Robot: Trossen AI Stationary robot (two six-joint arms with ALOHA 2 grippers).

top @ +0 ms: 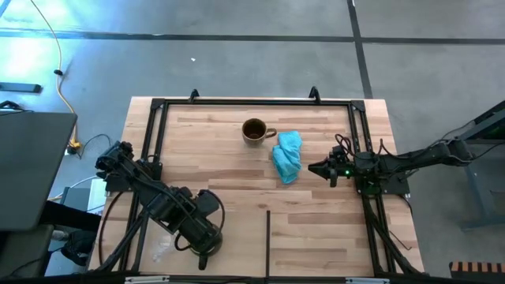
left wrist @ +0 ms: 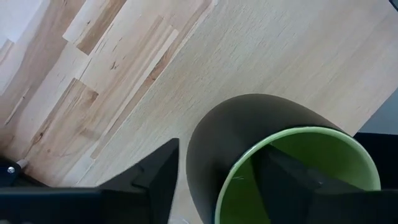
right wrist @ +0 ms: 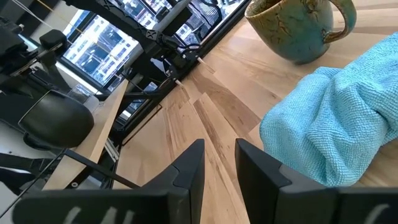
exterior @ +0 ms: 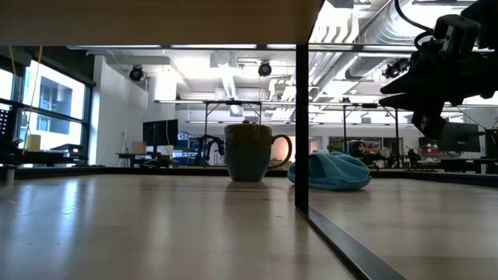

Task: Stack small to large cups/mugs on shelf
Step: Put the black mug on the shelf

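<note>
1. The green-lined mug (left wrist: 273,162) is sitting between the left gripper's (left wrist: 217,180) fingers, one inside the rim, one outside, over pale wood near the table's front-left.
2. It is looking rigid, glazed, probably slippery (a rim-wall pinch suits it); whether the fingers are clamping, I cannot tell.
3. The right gripper (top: 319,168), fingers narrowly parted and empty, is hovering beside the blue cloth (top: 287,155), near the brown mug (top: 254,131).

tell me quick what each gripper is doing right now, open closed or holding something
left gripper: fingers straddle the green mug's wall; grip cannot be told.
right gripper: open, empty, beside the blue cloth.
</note>
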